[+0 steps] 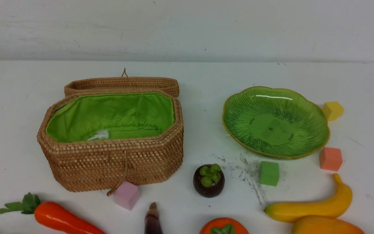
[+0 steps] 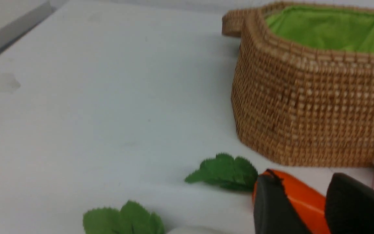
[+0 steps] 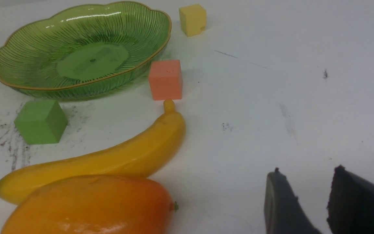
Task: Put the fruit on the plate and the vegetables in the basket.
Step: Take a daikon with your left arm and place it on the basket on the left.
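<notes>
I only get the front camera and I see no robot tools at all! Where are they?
Observer: The left tool shows in the left wrist view: jaws apart, holding nothing, with the carrot just beyond them.
Operator: And the other one?
Observer: The right tool has its jaws apart too, over the table near the mango.
Operator: Any veggies I'm missing?
Observer: Maybe. Near the carrot's leaves lies a second leafy tuft with a sliver of white beside it. Too little shows to name it.
</notes>
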{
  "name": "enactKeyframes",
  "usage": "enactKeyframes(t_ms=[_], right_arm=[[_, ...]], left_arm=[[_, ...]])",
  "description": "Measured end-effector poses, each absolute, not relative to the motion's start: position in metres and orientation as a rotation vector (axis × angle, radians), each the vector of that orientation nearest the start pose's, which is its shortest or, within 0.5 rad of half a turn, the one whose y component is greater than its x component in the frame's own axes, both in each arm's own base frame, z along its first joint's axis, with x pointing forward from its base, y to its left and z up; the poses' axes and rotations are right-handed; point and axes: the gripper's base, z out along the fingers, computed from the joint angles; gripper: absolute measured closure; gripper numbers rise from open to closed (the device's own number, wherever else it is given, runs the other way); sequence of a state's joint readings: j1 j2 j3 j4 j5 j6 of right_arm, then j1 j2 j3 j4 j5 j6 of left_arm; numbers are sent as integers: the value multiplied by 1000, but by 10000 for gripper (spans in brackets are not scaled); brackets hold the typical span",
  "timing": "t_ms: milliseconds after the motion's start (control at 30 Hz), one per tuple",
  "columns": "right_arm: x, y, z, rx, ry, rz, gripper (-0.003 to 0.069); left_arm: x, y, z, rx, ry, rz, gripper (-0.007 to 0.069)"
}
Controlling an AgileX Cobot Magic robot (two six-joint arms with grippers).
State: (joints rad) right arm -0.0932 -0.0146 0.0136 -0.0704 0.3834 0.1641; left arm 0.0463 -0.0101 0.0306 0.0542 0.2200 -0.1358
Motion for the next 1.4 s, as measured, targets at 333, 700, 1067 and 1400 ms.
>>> enactKeyframes(t_ms=[333,700,1067,1400], right_arm=[[51,-7,175,197,1855,-21,416],[51,-7,175,197,1855,-21,416],[51,-7,175,197,1855,-21,416],[51,-7,175,197,1855,-21,416]], left_arm=[[57,3,190,-112,1651,-20,385],[47,8,237,-401,1057,-442,385],[23,-1,347,-370,1212,-467,385],[58,-6,324,-574,2037,-401,385]])
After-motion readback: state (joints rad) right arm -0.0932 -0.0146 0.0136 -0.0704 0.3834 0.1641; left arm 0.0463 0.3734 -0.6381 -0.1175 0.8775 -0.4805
